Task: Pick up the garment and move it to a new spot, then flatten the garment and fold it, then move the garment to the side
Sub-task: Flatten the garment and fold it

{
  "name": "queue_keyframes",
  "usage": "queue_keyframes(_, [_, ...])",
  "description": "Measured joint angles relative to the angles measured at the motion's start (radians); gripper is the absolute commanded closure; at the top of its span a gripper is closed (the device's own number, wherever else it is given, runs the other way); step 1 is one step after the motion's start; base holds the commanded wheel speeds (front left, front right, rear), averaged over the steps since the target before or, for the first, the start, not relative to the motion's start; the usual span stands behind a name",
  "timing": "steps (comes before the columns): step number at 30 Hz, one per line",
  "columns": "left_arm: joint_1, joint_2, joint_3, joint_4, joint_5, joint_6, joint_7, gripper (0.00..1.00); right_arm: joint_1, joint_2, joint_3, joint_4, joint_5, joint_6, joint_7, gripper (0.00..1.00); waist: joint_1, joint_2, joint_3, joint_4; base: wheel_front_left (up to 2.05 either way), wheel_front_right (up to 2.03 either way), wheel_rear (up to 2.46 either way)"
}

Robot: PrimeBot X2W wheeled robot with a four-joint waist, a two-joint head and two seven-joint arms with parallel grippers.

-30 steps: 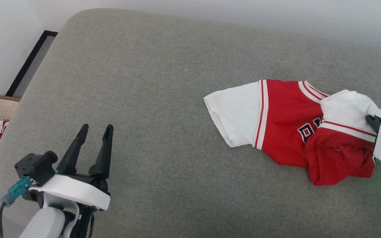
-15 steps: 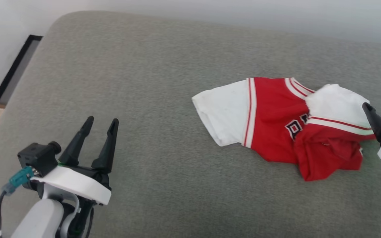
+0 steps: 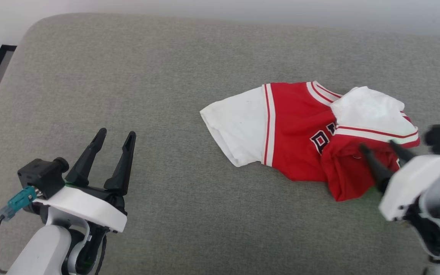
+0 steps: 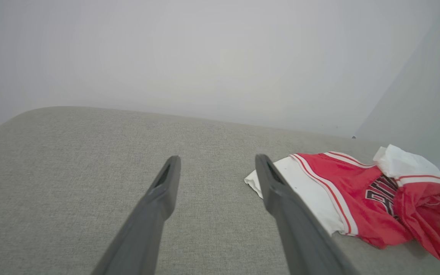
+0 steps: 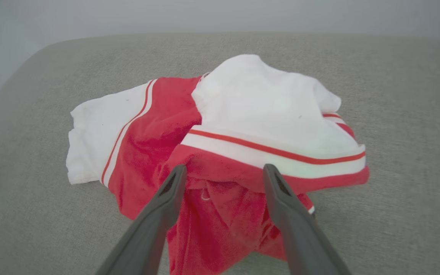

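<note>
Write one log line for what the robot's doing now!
shirt: crumpled on cushion | right claw: open, at red bunch | left claw: open, away

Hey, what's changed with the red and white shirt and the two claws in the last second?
The right claw let go of the white sleeve of the red soft-fabric T-shirt, opened wide and drew back toward the robot, now pointing at the bunched red part. The left claw stayed open over the grey fabric cushion, and the shirt stayed crumpled where it lay.
</note>
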Motion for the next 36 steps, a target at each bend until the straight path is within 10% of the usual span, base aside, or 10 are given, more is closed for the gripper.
queue_keyframes(12, [-0.003,-0.022,-0.013,0.016,0.0,-0.002,-0.015,0.0,-0.105,0.051,0.077,0.203,-0.116,0.0,0.035,0.0,0.0,0.0,0.002,0.081,0.0,0.0,0.0])
queue_keyframes(14, [0.005,-0.025,-0.015,0.021,0.0,-0.002,-0.02,0.0,-0.125,0.052,0.074,0.241,-0.137,0.0,0.041,1.0,0.0,0.0,0.0,0.095,0.0,0.0,0.0])
queue_keyframes(36, [0.042,-0.03,0.019,0.018,-0.011,0.009,-0.049,0.0,-0.029,0.119,-0.476,0.14,-0.116,0.0,-0.074,1.0,0.0,0.0,-0.007,0.067,0.0,0.0,0.0])
